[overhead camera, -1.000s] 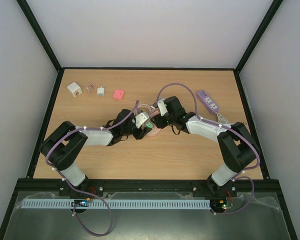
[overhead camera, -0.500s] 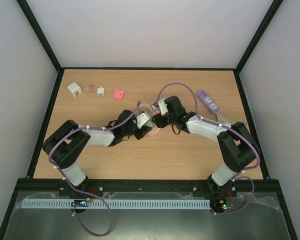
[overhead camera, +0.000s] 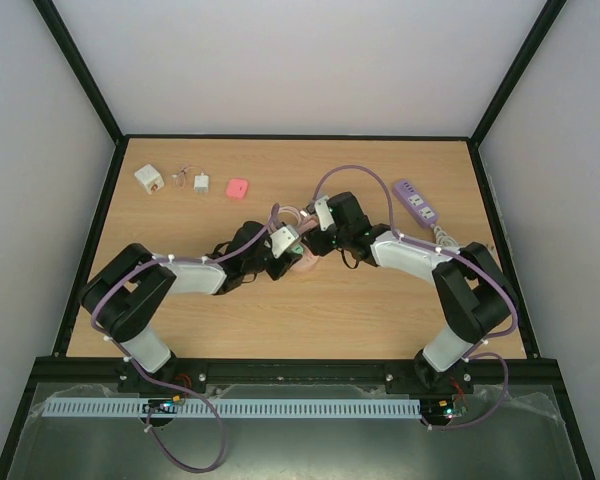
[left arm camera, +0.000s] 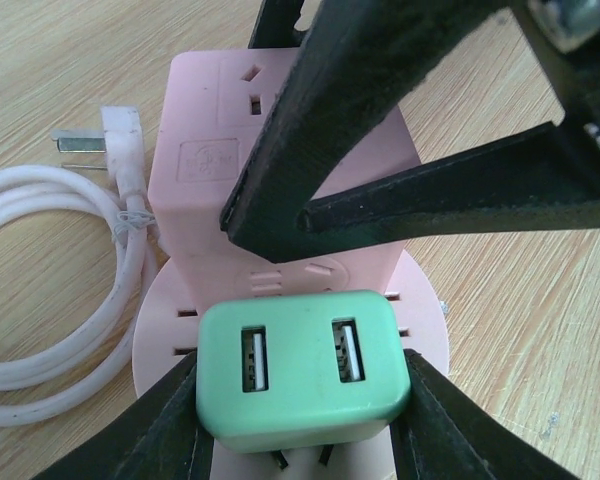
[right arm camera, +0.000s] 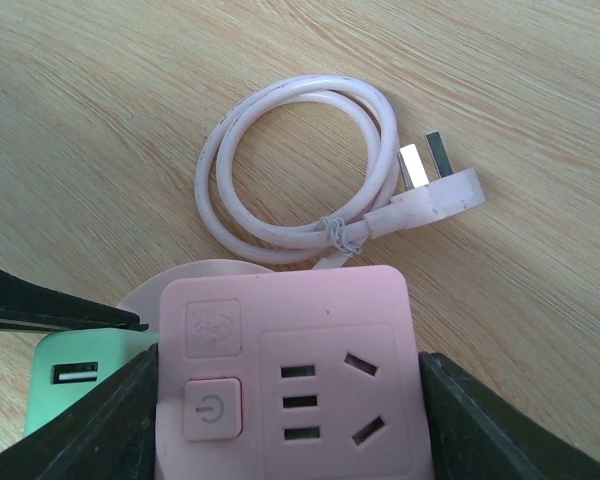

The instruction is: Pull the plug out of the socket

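Clamping the socket [right arm camera: 280, 330] steady, the right gripper [right arm camera: 287, 362] lets the left gripper [left arm camera: 300, 372] pull the plug [left arm camera: 302, 400] pinched between its fingers

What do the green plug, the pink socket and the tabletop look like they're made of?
The plug: probably moulded plastic, satin; rounded corners, soft sheen. The socket: similar smooth matte plastic, with moulded slots and button. The tabletop: wood or wood-look laminate, can't tell which; grain lines show.
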Robot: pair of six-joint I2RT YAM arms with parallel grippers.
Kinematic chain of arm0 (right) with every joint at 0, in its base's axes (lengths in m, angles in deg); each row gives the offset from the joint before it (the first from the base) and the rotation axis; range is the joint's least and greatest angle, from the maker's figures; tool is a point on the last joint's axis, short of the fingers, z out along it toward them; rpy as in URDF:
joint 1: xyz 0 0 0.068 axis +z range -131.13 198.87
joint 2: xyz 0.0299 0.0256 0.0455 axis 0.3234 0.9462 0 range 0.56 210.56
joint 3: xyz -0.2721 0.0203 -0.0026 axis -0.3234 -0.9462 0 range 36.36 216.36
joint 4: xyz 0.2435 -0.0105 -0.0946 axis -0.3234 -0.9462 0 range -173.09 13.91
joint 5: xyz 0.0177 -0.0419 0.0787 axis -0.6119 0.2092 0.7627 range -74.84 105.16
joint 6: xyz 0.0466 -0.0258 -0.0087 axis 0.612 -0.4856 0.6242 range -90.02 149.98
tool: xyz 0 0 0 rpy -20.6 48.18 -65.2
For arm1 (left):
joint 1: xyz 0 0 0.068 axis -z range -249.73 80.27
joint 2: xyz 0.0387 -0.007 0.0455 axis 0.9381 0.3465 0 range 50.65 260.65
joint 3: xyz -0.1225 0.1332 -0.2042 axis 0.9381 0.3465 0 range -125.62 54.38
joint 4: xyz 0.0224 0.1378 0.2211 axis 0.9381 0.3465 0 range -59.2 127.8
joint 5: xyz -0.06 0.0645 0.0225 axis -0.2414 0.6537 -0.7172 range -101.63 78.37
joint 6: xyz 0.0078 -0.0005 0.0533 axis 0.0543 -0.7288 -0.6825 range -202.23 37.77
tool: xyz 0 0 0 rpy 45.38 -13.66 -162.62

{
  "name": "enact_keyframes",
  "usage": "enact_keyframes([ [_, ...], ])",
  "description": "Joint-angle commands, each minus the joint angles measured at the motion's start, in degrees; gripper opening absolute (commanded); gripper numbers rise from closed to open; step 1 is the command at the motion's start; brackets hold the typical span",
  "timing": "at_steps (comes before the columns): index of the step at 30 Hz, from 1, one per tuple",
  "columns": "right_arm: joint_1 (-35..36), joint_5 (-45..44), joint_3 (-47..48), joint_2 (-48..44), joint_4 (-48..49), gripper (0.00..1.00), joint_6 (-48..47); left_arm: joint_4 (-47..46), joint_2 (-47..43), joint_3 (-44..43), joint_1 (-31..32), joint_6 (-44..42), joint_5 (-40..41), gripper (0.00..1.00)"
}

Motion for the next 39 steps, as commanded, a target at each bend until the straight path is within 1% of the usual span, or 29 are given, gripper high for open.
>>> enact_keyframes([
  [1,-0.38,-5.52,-0.54,2.66,-3.33,0.28,-1.31,-4.28,-3.53,-1.33,0.24,3.2,-5.25,0.3],
  [6,-0.38,-5.29,-0.59,2.84,-3.39,0.27,-1.51,-4.16,-3.41,-1.84,0.42,2.91,-5.11,0.29],
  [10,-0.38,-5.08,-0.47,3.05,-3.44,0.26,-1.43,-5.04,-4.34,-0.86,0.93,0.28,-3.85,0.28],
  [14,-0.36,-4.98,-0.46,3.25,-3.53,0.26,-1.63,-6.17,-5.02,0.1,2.3,-3.94,-0.96,0.28],
  [17,-0.38,-5.07,-0.47,3.51,-3.53,0.26,-1.62,-6.77,-4.98,0.45,2.35,-4.42,0.33,0.28],
  [21,-0.36,-5.24,-0.48,3.57,-3.61,0.26,-1.72,-6.22,-5.15,0.06,2.08,-2.53,-0.84,0.27],
  [25,-0.38,-5.1,-0.58,3.49,-3.55,0.26,-1.93,-5.84,-5.22,-0.57,0.3,1.6,-6.47,0.27],
  [31,-0.38,-5.09,-0.78,3.4,-3.39,0.26,-1.99,-6.52,-5.6,-0.5,0.16,4.04,-10.27,0.27],
  [34,-0.36,-5.08,-0.75,3.37,-3.45,0.26,-2.05,-6.53,-5.55,-0.88,0.07,4.35,-9.62,0.27],
  [39,-0.35,-5.08,-0.71,3.42,-3.32,0.26,-2.06,-6.63,-4.43,-1.02,0.0,5.16,-5.86,0.27],
])
